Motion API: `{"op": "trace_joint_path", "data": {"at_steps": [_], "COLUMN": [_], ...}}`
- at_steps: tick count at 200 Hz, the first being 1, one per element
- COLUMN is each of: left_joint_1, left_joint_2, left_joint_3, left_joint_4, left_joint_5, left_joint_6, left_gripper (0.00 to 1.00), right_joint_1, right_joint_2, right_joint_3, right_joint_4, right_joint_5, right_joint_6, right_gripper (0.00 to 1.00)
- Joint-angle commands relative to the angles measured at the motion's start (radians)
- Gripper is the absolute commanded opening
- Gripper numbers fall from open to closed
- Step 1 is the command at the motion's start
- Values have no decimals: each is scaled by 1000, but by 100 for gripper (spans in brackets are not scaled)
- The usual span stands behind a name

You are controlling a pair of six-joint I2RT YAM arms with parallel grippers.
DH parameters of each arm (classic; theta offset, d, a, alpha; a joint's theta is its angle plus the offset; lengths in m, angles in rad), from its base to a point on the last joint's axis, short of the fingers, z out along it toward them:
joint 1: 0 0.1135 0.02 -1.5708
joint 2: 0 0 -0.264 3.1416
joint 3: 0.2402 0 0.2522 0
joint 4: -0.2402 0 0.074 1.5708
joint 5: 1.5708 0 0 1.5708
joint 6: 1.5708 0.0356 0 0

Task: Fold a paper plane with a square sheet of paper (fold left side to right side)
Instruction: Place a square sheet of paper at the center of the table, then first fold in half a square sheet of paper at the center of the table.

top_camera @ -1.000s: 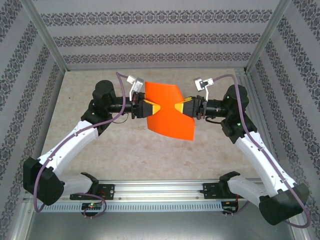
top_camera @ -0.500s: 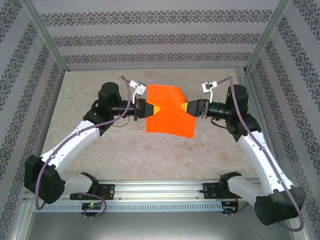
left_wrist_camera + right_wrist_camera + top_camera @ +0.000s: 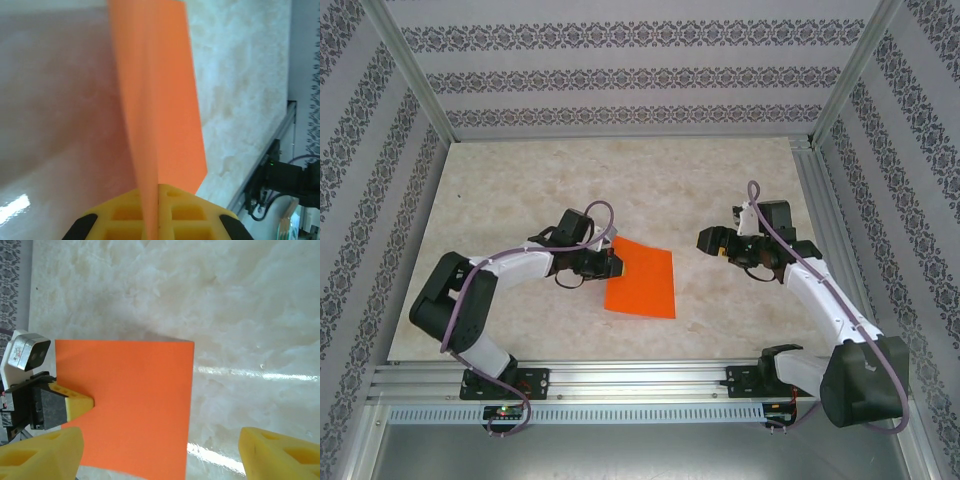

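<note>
Left gripper (image 3: 614,267) pinching square sheet of paper (image 3: 642,281) edge | right gripper (image 3: 706,241) spread, apart from it | marbled table (image 3: 670,180) beneath

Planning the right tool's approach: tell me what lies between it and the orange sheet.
The stretch is bare table, as the top view shows: nothing sits between the right tool and the square sheet of paper.

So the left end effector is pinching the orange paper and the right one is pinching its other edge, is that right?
Not quite. The left end effector does pinch the paper, but the right end effector is open and apart from it, with bare table between them. The top view shows this.
</note>
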Motion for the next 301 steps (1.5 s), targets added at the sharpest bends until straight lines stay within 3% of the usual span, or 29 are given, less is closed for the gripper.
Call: {"op": "trace_joint_path", "data": {"at_steps": [1,16,47,68,92,150,188,239,301], "left_joint_1": [-6,-7,-7,-7,-7,-22,-28,-29,-30], "left_joint_2": [13,16,16,4,-4,-22,-26,-40,-73], "left_joint_3": [35,47,57,43,37,50,59,80,114], "left_joint_4": [-6,-10,-15,29,62,87,63,11,-93], "left_joint_5": [-37,-36,-4,32,62,88,72,54,8], "left_joint_6": [-24,-35,-63,-97,-131,-171,-170,-156,-127], "left_gripper": [3,11,39,47,51,60,63,69,68], "right_joint_1": [-1,3,16,38,92,211,271,286,289], "right_joint_2": [-7,-6,10,36,102,303,425,496,509], "right_joint_3": [-24,-40,-73,-99,-127,-125,-85,-73,-59], "right_joint_4": [46,51,72,117,213,418,441,431,350], "right_joint_5": [24,22,16,11,7,8,15,42,88], "right_joint_6": [-2,-3,6,37,97,217,223,221,179], "right_gripper": [82,82,82,82,78,57,45,44,44]}}
